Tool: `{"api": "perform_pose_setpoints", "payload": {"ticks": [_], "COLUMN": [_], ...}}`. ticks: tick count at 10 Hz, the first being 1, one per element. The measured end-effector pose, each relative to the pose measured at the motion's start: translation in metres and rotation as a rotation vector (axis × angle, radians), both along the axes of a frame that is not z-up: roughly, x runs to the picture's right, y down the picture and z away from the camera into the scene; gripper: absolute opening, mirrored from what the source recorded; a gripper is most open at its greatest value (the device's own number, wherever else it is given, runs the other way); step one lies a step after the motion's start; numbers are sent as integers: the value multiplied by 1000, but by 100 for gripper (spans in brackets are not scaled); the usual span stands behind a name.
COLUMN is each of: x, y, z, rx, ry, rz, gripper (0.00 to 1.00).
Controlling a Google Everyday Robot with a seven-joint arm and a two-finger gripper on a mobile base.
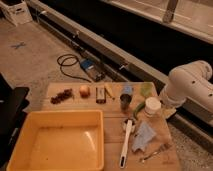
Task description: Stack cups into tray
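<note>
1. gripper [165,111]: at the low end of the white arm [192,82], right of frame, over the right edge of the wooden table [112,125], just beside the white cup. Released or clenched: cannot tell. Contact with that cup: cannot tell.
2. tray [60,114]: yellow, lower left of frame, sitting on the left part of the table. All three cups stand outside it, to its upper right.
3. white cup [152,106]: upright on the table, right of centre, nearest the arm.
4. dark cup [125,103]: upright, centre of frame, left of the white cup and apart from it. A blue block [126,90] sits directly above it in frame; resting on it or behind it, cannot tell.
5. light green cup [146,90]: near the table's top edge, above the white cup, up-right of the dark cup.
6. Other items: white brush [126,142] and blue cloth [144,136] at lower centre, right of the tray. Round orange fruit [85,91] and dark red cluster [61,95] above the tray.
</note>
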State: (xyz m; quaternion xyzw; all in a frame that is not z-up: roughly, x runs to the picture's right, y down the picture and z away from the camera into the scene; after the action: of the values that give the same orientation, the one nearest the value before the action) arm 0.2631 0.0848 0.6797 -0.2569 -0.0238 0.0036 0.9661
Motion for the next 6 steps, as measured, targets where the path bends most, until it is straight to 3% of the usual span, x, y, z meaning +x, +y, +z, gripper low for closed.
{"api": "perform_pose_setpoints", "payload": {"ticks": [3, 6], "x": [-54, -103], "y": [-12, -16], "z": [8, 24], "rx": [29, 52], "ry": [-107, -219], "rz": [-70, -175], "gripper": [65, 65]}}
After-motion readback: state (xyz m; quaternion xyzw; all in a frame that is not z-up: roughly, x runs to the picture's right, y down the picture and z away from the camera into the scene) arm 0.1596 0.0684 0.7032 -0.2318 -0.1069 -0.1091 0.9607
